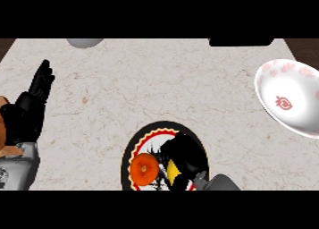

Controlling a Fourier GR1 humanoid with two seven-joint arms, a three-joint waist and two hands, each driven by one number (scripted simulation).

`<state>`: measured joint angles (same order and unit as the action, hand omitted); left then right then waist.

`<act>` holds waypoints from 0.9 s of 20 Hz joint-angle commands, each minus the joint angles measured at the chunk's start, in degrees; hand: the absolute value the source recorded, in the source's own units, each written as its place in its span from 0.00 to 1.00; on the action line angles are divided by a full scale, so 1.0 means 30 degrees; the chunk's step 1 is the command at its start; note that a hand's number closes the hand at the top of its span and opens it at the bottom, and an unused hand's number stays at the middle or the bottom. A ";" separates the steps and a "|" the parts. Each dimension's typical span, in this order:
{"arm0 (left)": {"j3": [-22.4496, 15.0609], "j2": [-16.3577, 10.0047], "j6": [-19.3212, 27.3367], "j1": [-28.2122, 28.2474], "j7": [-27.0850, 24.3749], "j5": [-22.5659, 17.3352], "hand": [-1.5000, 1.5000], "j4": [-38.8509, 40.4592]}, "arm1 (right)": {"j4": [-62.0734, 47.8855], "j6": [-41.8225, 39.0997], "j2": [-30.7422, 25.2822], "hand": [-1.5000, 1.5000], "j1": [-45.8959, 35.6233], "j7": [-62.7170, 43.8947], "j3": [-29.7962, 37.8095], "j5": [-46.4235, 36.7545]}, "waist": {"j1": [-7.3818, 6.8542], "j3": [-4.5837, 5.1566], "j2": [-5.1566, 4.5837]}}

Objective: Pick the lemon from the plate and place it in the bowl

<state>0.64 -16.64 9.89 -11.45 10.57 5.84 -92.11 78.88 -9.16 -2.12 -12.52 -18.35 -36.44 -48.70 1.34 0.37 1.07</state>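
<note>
Across the marble counter [115, 89], my right hand [182, 152] curls round the lemon [171, 170] on the plate [131, 151] beside an orange [144, 169], while my left hand [30, 107] rests open, well apart from the bowl [295, 82].

Bright, even light falls on the pale counter [155, 85]; the white bowl [300, 112] near its right edge shades softly grey along its lower wall

Pale marbled counter [122, 89]. Black-rimmed plate [128, 154] at the near edge. White, red-patterned bowl [293, 100] at the right edge. Grey rounded object [86, 42] and black object [241, 42] at the far edge, both cut off.
</note>
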 commanded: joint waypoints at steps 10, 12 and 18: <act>0.0029 0.0005 0.0025 -0.0197 0.0173 0.0437 0.50 -0.0073 | 1.3811 0.4994 0.0426 1.00 0.4651 -0.7901 -0.3667 -0.3429 | 0.0184 -0.0116 -0.0141; -0.0050 0.0260 -0.0246 0.0277 0.0334 0.0022 0.50 -0.0765 | 1.4370 0.4166 0.0456 1.00 0.4175 -0.8839 -0.2376 -0.3934 | -0.0165 -0.0116 -0.0230; 0.0151 0.0496 -0.0346 -0.0835 0.0133 0.0228 0.50 0.0535 | 1.6803 0.3157 -0.0097 1.00 0.4169 -0.9933 0.0047 -0.4674 | -0.0280 -0.0121 -0.0331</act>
<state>1.13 -15.68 9.38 -12.49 10.18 6.54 -91.18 122.64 2.32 -1.90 -0.50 -45.52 -40.16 -62.68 0.88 0.02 0.24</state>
